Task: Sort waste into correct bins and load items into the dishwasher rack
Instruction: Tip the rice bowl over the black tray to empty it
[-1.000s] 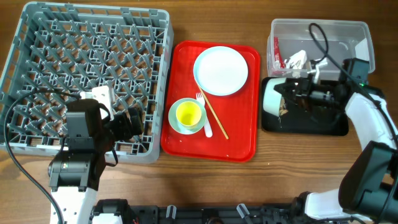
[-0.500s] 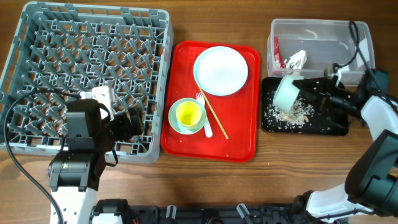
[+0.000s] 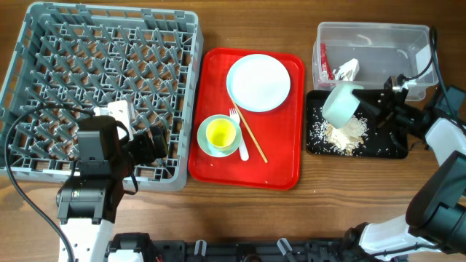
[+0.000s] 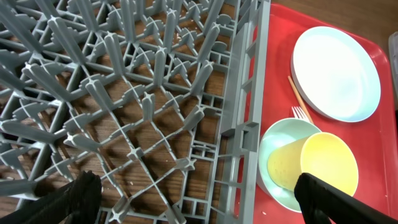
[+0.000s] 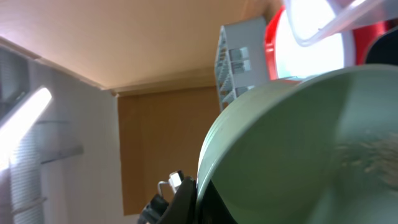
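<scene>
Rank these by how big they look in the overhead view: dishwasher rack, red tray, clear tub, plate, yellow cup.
Largest to smallest:
1. dishwasher rack
2. red tray
3. clear tub
4. plate
5. yellow cup
The gaps are plain; no two look alike.

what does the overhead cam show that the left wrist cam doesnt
Only overhead: the clear tub holding the red wrapper and the tissue, the black tray with food scraps, and the right tool gripping a tilted bowl over that tray.
Only left wrist: the spread fingers of the left tool.
Both: the dishwasher rack, the red serving tray, the plate, the yellow cup in a second bowl, the fork and the chopsticks.
</scene>
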Action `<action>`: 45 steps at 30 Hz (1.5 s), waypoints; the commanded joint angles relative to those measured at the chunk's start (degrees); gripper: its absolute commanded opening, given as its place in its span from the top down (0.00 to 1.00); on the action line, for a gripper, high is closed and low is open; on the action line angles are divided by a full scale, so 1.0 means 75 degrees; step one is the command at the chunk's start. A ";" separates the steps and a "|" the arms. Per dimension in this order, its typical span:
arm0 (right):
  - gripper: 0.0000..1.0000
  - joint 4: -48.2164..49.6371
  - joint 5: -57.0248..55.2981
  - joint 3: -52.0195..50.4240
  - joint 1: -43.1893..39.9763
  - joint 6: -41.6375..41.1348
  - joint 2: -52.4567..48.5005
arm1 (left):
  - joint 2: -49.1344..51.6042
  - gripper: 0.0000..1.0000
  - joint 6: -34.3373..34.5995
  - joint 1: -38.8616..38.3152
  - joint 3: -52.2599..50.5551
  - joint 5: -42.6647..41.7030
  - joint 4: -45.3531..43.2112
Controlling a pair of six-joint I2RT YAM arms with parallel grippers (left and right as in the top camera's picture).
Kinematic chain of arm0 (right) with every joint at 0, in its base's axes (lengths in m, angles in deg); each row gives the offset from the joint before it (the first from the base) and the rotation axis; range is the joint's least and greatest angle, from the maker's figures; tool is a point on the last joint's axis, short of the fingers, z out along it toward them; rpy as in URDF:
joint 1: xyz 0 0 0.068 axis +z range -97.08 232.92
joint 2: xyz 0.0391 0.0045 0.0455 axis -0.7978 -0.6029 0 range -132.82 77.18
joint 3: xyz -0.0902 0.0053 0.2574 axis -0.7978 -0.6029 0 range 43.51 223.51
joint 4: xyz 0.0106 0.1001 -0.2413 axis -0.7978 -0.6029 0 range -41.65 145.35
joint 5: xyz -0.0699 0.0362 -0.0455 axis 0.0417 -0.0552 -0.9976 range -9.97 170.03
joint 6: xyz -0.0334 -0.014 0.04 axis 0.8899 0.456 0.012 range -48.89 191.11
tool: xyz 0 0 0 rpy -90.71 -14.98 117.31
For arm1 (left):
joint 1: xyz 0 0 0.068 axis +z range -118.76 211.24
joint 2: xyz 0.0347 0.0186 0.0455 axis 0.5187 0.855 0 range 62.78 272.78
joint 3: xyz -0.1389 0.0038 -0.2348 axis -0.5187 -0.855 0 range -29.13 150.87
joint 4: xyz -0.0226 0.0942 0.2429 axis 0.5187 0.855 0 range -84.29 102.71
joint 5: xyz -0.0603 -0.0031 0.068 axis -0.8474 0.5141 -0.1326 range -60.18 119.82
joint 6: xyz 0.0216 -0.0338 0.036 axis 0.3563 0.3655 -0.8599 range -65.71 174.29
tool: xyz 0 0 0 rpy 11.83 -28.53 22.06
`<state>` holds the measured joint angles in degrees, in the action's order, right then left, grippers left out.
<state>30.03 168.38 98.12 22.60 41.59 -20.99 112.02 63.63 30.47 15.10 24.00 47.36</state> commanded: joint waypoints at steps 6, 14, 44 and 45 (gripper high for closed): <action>0.96 0.0449 0.0624 -0.0052 -0.0003 -0.0058 -0.0093 | 0.0003 0.00 0.0070 0.0041 0.0134 0.0017 -0.0006; 0.96 0.0609 -0.0134 -0.0085 -0.0003 -0.0207 -0.0085 | 0.0003 0.00 0.0070 0.0041 0.0134 0.0017 -0.0029; 0.96 -0.0318 -0.0947 -0.0085 0.0574 0.1789 -0.0079 | 0.0009 0.00 0.0067 0.0041 0.0134 0.0020 -0.0035; 0.96 -0.0382 -0.1061 -0.0085 0.0676 0.1792 -0.0055 | 0.0009 0.00 0.0067 0.0041 0.0134 0.0020 -0.0035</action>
<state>28.21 164.91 97.31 25.52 54.51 -21.23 112.02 63.63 30.47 15.10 24.00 47.31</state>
